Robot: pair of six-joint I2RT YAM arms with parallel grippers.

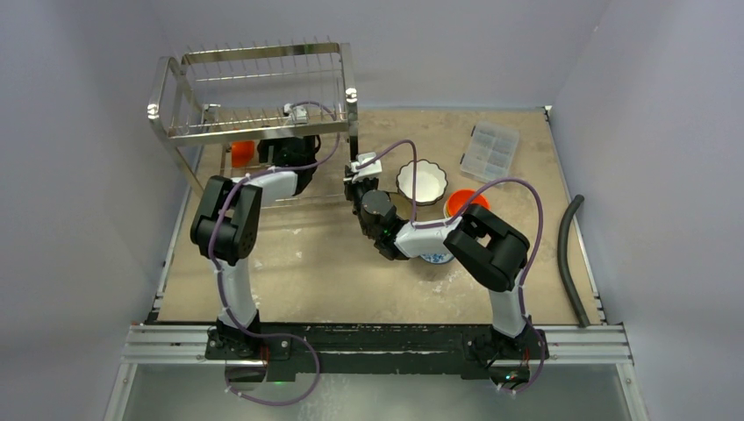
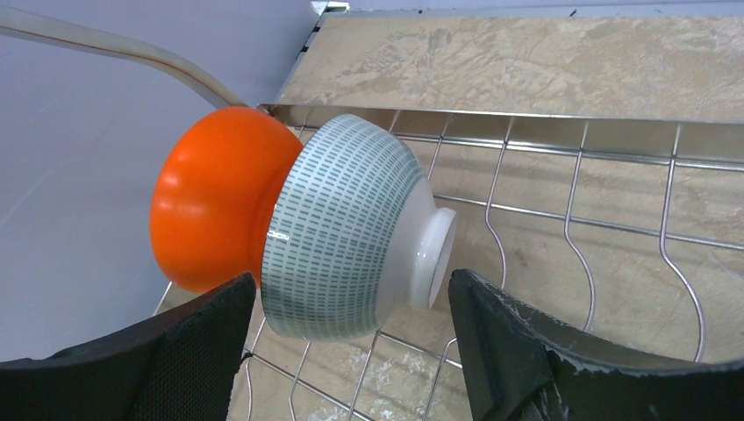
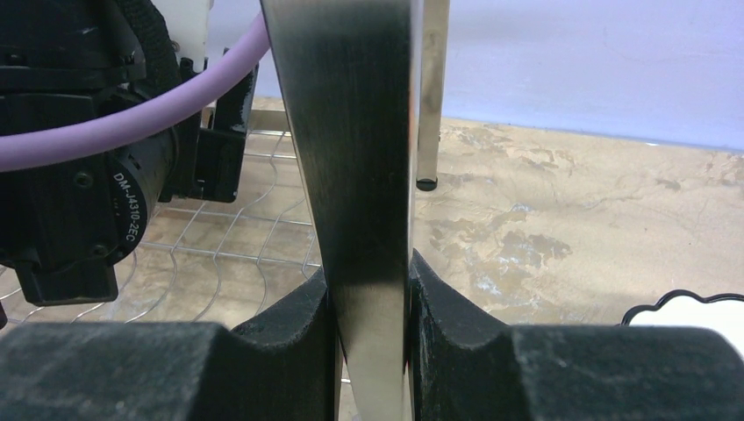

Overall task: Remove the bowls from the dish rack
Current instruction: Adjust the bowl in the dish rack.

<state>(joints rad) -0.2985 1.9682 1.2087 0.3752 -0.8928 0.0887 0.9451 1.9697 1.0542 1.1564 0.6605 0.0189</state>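
Step in hand: grasping the next bowl on the dish rack [image 1: 254, 132].

Left gripper [image 2: 351, 282]: jaws spread wide, one on either side of the dash-patterned bowl [image 2: 351, 224]; no squeeze visible.

Dash-patterned bowl: stands on edge on the rack's lower tier [image 2: 491, 115], foot toward the right-hand finger, mouth pressed against an orange bowl [image 2: 211, 202] at the tier's left end.

Right gripper [image 3: 368, 298]: clamped on the rack's upright steel post [image 3: 364, 158], apparently steadying the frame.

Next move, as judged: close the left jaws across rim and foot, then lift clear of the prongs and draw the bowl out toward the table [image 1: 307, 272]; the touching orange bowl may shift or tip when its neighbour leaves.

Already on the table, right of the rack: white scalloped bowl [image 1: 422, 181]; second orange bowl [image 1: 461, 202] just beside it; a blue-patterned bowl [image 1: 436, 257], mostly hidden under the right arm.

Other items: clear compartment box [image 1: 490, 151], far right; black hose [image 1: 575, 254] along the right edge.

Obstructions: upper tier overhead; right arm crossing the set-down area.
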